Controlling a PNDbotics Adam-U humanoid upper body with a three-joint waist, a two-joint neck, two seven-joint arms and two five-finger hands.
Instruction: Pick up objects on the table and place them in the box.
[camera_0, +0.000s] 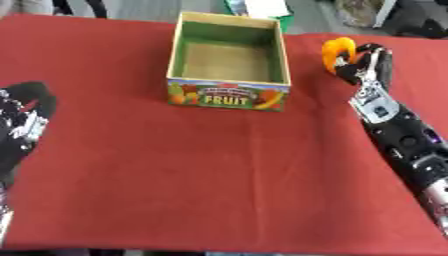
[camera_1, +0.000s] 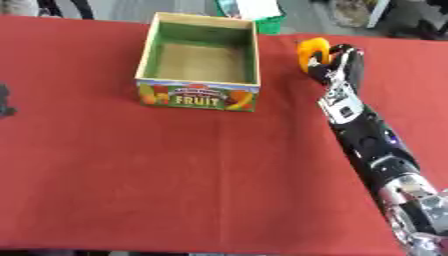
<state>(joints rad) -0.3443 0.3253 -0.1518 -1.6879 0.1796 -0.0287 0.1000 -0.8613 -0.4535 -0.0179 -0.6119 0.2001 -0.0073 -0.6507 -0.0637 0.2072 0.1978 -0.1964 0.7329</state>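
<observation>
Orange object (camera_0: 337, 52) sits in the right hand's (camera_0: 363, 65) curled fingers beside the box (camera_0: 229, 62).

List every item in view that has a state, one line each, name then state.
Box: upright on the red cloth, open at the top, nothing visible inside.
Orange object: right of the box, outside it, held in the right robot hand.
Right robot hand: fingers curled round the orange object, beside the box's far right corner.
Left robot hand: at the left edge, idle, holding nothing; finger pose unclear.
Red cloth: spread flat over the table.
</observation>
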